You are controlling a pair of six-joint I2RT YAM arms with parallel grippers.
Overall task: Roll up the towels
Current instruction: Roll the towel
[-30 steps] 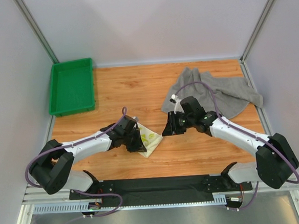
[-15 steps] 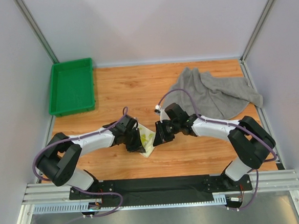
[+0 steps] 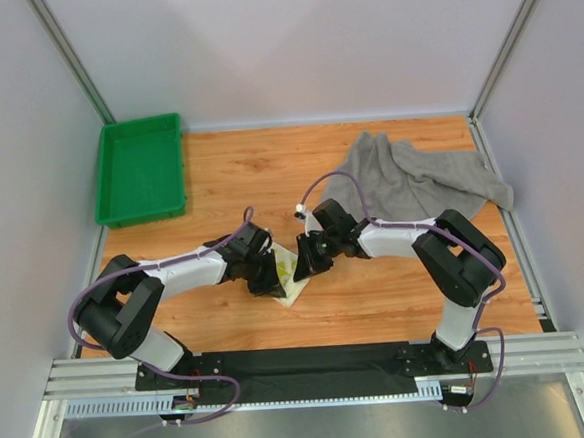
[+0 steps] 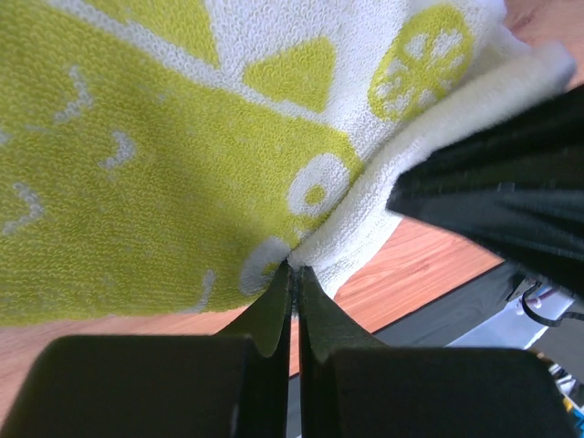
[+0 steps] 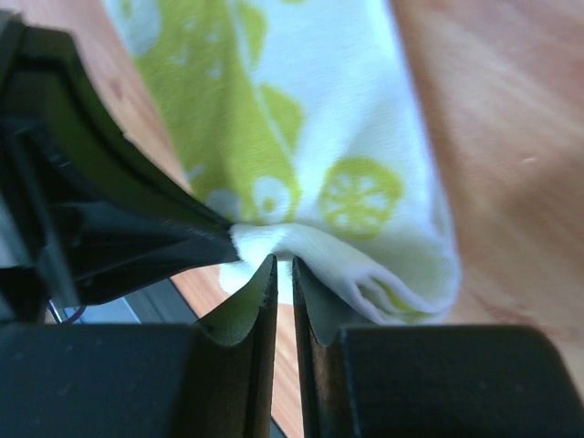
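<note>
Top external view gives us the layout. The printed towel (image 3: 296, 277) sits near the middle of the table (image 3: 269, 170), bunched between the two arm ends, which meet over it almost nose to nose. The grey towel (image 3: 420, 185) lies crumpled at the far right, close behind the right arm, and a green tray (image 3: 141, 174) stands at the far left.

We judge the step in hand to be taking hold of the printed towel at one edge with both arms, so that it can be spread or squared up. No roll has been started on either towel, so the task is at its beginning.

In the left wrist view the left fingers (image 4: 274, 315) are clenched tight, tips together, with the thick white fold of the printed towel (image 4: 182, 164) pinched right at those tips. The other arm's dark finger crowds in from the right, just beside the same fold.

In the right wrist view the right fingers (image 5: 246, 315) stand only a narrow slit apart, their tips at the towel's doubled edge (image 5: 365, 274). We cannot tell whether any cloth is actually caught between them.

Our next move calls for a sure grip on the right. After that the two arms need to draw apart carefully, since they sit very close and the cloth could slip free.
</note>
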